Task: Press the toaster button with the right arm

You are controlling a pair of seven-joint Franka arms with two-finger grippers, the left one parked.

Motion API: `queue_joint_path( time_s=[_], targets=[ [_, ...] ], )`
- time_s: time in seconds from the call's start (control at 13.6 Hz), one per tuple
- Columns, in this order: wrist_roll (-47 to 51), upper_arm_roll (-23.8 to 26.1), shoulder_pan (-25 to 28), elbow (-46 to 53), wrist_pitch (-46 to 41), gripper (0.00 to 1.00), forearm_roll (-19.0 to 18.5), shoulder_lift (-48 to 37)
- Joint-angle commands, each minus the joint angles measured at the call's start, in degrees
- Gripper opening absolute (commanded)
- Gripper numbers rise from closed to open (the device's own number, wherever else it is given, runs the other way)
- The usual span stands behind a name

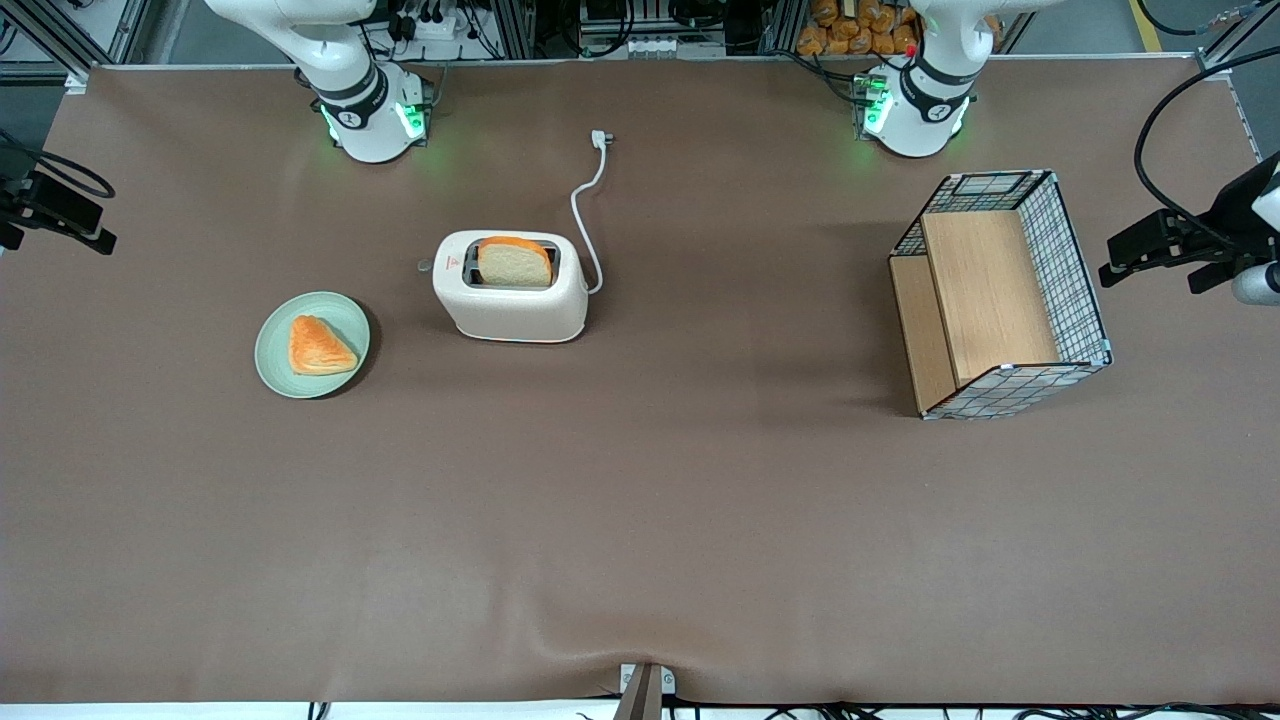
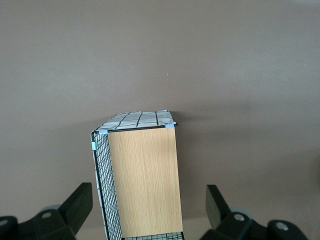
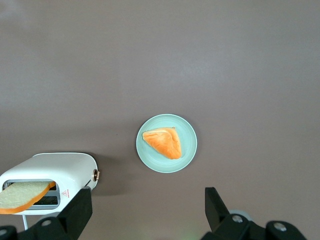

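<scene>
The cream-white toaster stands mid-table with a slice of bread sticking up out of one slot. Its small round button protrudes from the narrow end face that points toward the working arm's end of the table. In the right wrist view the toaster and the button show from above. The right arm's gripper hangs high above the table at the working arm's end, well apart from the toaster. That gripper is open, with only bare table between its black fingers.
A pale green plate with an orange pastry lies beside the toaster's button end, slightly nearer the front camera. The white cord trails from the toaster toward the arm bases. A wire-and-wood basket stands toward the parked arm's end.
</scene>
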Motion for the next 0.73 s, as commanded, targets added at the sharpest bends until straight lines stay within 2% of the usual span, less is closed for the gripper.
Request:
queue_joint_path(
  time_s=[0.0, 0.66],
  targets=[
    [-0.01, 0.31, -0.67, 0.25, -0.17, 1.00, 0.90, -0.07],
    [-0.36, 0.31, -0.15, -0.28, -0.88, 1.00, 0.81, 0.90]
  ],
)
